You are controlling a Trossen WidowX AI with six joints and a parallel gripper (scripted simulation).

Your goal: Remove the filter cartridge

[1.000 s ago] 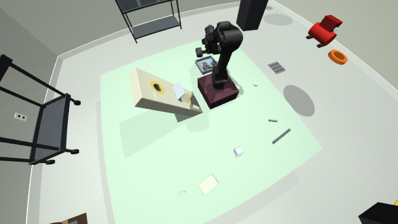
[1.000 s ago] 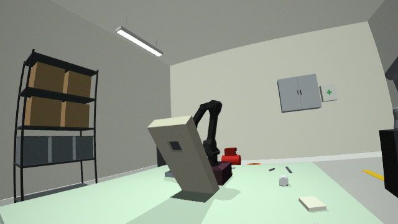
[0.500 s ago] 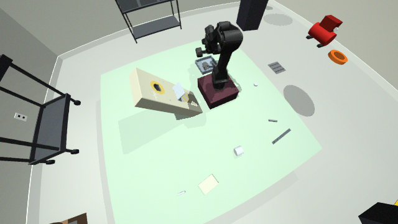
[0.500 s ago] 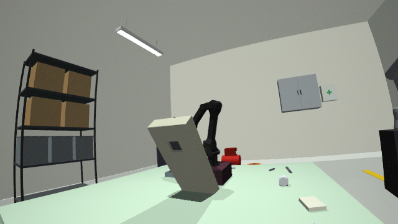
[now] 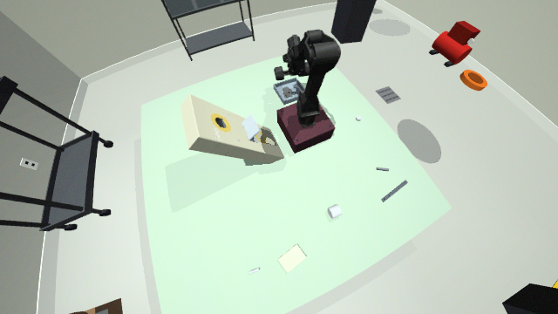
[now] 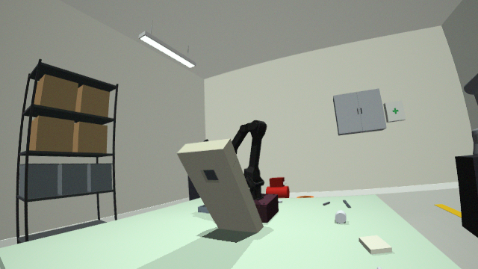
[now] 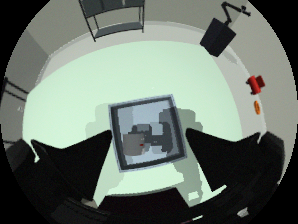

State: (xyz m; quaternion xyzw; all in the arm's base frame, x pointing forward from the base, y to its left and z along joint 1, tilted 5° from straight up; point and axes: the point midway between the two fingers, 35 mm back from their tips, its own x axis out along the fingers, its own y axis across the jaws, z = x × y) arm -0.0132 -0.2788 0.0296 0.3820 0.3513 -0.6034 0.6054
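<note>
I have the gripper spread wide and empty above the grey tray — the filter cartridge lies on the tray floor below. The cream service panel leans tilted beside the arm's maroon base, its yellow-ringed socket dark.

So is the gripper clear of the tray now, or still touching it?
Apart. In the wrist view the open gripper looks down on the whole tray, its rim visible all round, with both dark fingers outside it and green mat between.
</note>
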